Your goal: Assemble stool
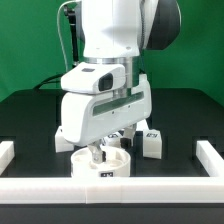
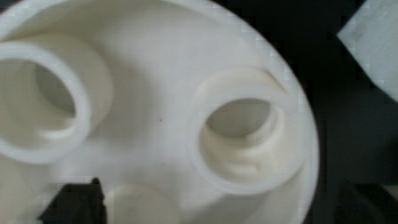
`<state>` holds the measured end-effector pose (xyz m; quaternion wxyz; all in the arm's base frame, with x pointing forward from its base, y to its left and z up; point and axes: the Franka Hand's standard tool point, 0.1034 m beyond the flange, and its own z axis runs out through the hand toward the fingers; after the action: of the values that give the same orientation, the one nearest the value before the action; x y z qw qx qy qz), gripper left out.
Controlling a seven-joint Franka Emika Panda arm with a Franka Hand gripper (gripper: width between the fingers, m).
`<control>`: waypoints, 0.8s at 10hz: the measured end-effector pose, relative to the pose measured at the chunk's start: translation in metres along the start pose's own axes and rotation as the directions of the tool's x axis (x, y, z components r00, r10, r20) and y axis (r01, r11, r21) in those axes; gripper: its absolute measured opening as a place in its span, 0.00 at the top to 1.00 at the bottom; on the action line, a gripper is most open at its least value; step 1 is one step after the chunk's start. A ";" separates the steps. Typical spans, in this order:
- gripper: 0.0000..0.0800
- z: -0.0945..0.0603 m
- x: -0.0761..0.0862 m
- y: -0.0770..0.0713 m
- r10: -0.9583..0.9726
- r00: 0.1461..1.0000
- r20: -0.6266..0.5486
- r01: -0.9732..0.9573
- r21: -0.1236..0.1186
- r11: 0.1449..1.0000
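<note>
Nearest, along the table's front edge, the long white border rail (image 1: 110, 187); the round shallow white plastic disc (image 1: 88, 168) lies flat just behind it, about mid-edge; the two-finger gripper (image 1: 100, 152) is right over it, fingers pointing down at or inside the rim, so the disc is straight below the hand with its axis vertical; the fingers are spread, not pinching the rim; a short blocky white tagged leg (image 1: 152, 144) stands just beyond the disc, toward the exterior view's right; black table (image 1: 190, 110) behind that. Only the wrist view shows the disc's upturned face close up, with two round sockets (image 2: 240, 130), both empty; only the exterior view shows the leg's bearing and the rail; judgement: no leg fitted in those two yet.
</note>
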<state>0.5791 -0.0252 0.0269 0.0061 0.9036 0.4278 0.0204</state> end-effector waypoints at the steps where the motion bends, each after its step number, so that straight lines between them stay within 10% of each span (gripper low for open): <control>1: 0.19 0.000 0.000 0.000 0.000 1.000 -0.001 0.000 -0.001 1.000; 8: 0.19 0.002 -0.002 0.004 0.000 1.000 -0.009 0.000 -0.011 1.000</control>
<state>0.5807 -0.0294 0.0246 0.0090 0.9036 0.4275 0.0268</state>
